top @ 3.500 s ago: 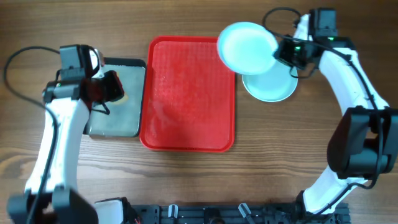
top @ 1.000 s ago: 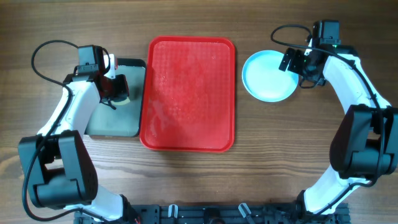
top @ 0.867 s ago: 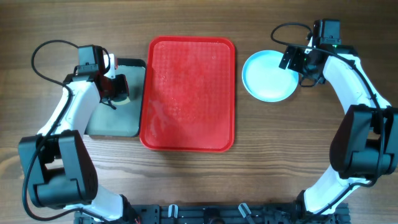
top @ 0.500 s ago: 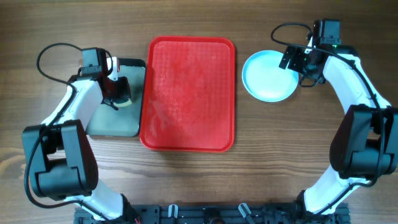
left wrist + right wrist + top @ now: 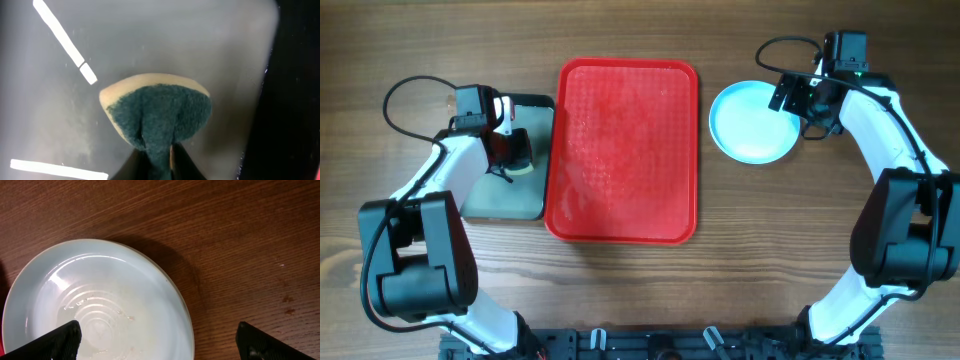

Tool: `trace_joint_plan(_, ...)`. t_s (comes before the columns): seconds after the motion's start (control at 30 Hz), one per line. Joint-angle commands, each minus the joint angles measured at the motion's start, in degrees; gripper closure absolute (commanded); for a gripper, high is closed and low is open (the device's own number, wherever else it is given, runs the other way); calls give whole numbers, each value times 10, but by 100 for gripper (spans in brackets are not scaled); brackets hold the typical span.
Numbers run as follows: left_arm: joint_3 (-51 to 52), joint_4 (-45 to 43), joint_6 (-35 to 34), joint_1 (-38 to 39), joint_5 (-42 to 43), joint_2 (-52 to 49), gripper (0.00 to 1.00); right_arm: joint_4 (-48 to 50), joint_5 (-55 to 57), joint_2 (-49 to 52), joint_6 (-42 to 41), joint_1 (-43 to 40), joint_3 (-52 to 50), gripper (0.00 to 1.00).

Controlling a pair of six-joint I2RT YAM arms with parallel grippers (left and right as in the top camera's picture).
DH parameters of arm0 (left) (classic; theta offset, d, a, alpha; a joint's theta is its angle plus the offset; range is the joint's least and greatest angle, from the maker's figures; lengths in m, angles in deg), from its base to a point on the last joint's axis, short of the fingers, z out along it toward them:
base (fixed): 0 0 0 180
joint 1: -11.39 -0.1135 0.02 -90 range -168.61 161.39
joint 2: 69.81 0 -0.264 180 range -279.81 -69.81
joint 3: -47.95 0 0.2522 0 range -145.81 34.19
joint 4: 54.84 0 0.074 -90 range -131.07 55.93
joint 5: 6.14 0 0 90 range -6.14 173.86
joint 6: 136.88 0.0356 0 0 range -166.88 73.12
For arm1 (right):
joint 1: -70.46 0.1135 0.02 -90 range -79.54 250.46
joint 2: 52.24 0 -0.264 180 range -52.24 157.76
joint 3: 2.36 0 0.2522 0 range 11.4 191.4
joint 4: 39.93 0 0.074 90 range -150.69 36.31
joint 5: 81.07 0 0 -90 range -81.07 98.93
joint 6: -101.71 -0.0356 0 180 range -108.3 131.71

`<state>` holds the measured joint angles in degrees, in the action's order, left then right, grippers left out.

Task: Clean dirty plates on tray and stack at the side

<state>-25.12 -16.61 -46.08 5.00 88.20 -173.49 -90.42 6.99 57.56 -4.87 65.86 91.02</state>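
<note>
The left pincer [image 5: 157,161] pinches a green-and-yellow sponge [image 5: 157,107], which sits on the grey tray [image 5: 500,195] directly under it. The right pincer [image 5: 790,100] is spread wide and holds nothing. A pale plate [image 5: 100,310] lies on the desk [image 5: 820,250] just below and ahead of it. The red tray [image 5: 623,150] lies between the two pincers.

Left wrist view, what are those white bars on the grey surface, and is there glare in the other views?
Left wrist: probably lamp reflections on the glossy grey tray; the sponge is fairly sharp. Right wrist: soft sheen on the plate, its shadow falling up and right. Overhead: evenly lit, no strong glare.
</note>
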Motion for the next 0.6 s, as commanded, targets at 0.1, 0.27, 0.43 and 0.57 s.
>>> trace_joint_plan(0.1, 2, -9, 2, -2, 0, -6, 19, 3, -9, -12, -1, -3, -6, 0)
trace_joint_plan(0.27, -15, -9, 0, -2, 14, 28, 10, 3, -9, -12, -1, -3, -6, 0)
trace_joint_plan(0.43, -40, -16, 0, -2, 14, 98, 4, 3, -9, -12, -1, -3, -6, 0)
trace_joint_plan(0.57, -40, -19, 1, -2, 14, 136, 0, 3, -9, -12, -1, -3, -6, 0)
